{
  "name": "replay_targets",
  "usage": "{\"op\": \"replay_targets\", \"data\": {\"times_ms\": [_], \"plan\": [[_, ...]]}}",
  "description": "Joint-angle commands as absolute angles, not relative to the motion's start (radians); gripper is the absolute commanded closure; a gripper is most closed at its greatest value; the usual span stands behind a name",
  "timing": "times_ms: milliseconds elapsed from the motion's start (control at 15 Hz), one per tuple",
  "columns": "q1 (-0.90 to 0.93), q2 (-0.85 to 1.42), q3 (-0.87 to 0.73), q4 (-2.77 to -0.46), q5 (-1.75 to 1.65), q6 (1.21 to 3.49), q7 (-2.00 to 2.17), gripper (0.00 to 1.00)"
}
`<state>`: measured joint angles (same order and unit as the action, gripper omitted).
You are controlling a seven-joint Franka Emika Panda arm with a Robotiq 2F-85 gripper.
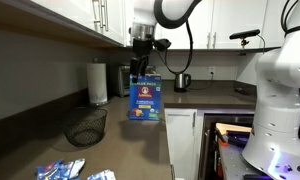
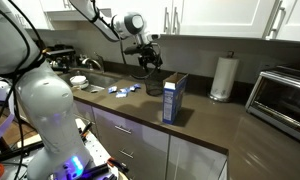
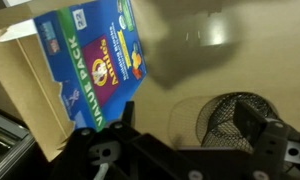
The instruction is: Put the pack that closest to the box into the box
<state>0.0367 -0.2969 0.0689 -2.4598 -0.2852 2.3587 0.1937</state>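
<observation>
The blue pack point(image 1: 102, 176) lay on the dark counter point(image 1: 125, 150) beside bunched packets point(image 1: 58, 170), apart from the upright open-topped box point(image 1: 145, 100). The gripper point(image 1: 140, 64) hung above the box, its jaws fully open. A mesh basket point(image 1: 87, 127) stood nearby.

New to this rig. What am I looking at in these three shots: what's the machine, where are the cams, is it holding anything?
It is one white robot arm ending in a two-fingered claw. Two pictures come from cameras standing apart from the robot; the third looks out from its wrist. On the dark countertop stand a tall blue cardboard box, a black wire mesh basket and a white paper towel roll. Small blue foil packets lie bunched together. The claw hangs above the box, whose top is open in the wrist view. The claw is open and holds nothing.
</observation>
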Motion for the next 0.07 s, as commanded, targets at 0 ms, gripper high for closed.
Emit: {"op": "replay_targets", "data": {"times_ms": [0], "plan": [[0.069,-0.303,0.077,-2.509,-0.224,2.359,0.095,0.0]]}}
